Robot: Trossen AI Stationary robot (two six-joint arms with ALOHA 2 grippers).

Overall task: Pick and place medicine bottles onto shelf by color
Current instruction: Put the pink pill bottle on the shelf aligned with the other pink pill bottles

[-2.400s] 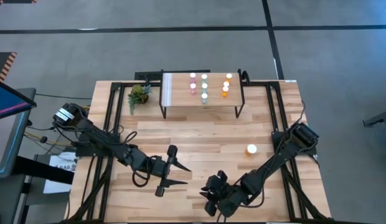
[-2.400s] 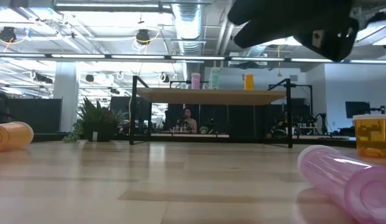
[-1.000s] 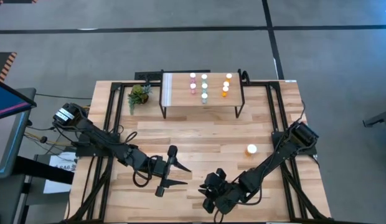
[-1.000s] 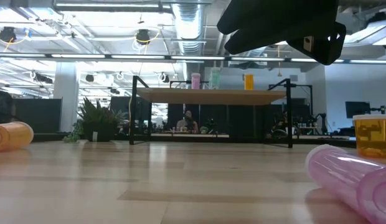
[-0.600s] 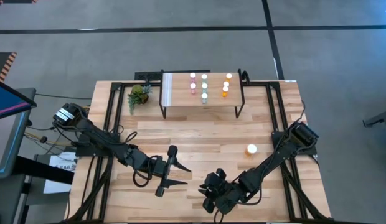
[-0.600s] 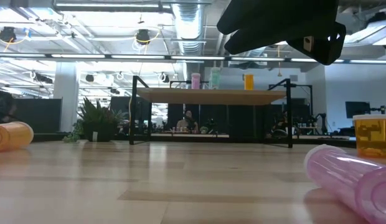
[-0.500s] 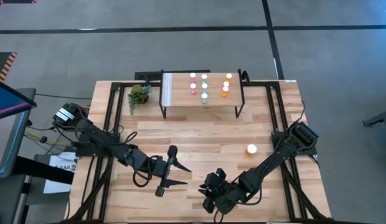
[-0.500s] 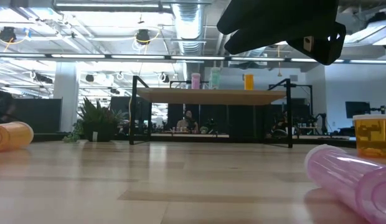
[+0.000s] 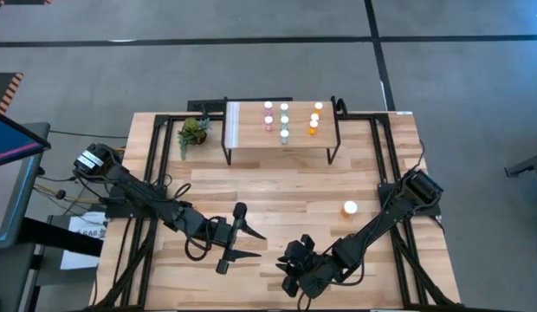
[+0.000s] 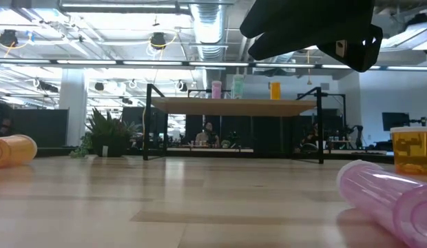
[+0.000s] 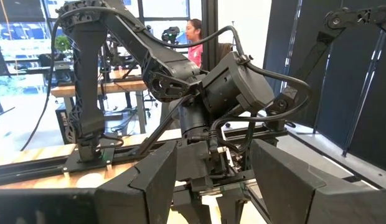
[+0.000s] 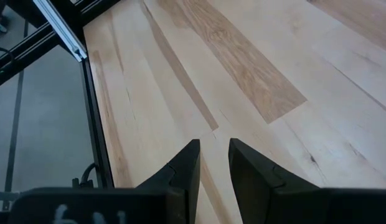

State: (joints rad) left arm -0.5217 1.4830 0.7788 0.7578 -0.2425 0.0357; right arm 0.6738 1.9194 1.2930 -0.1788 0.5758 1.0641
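You look straight down on the whole tabletop (image 9: 277,195) from high above; your low camera sits at its surface, facing the shelf (image 10: 234,105) both share. Your left wrist camera faces the right arm (image 11: 199,87) closely.

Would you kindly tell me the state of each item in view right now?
Left gripper: open, empty.
Right gripper: slightly open, empty.
Translucent pink plastic bottle: lying down.
Orange plastic bottle: lying down.
White-capped orange bottle: upright.
Bottles on light wood shelf: upright.

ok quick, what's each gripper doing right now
left gripper: open, holding nothing, above the table.
right gripper: fingers slightly apart, nothing between them, near the table's front edge.
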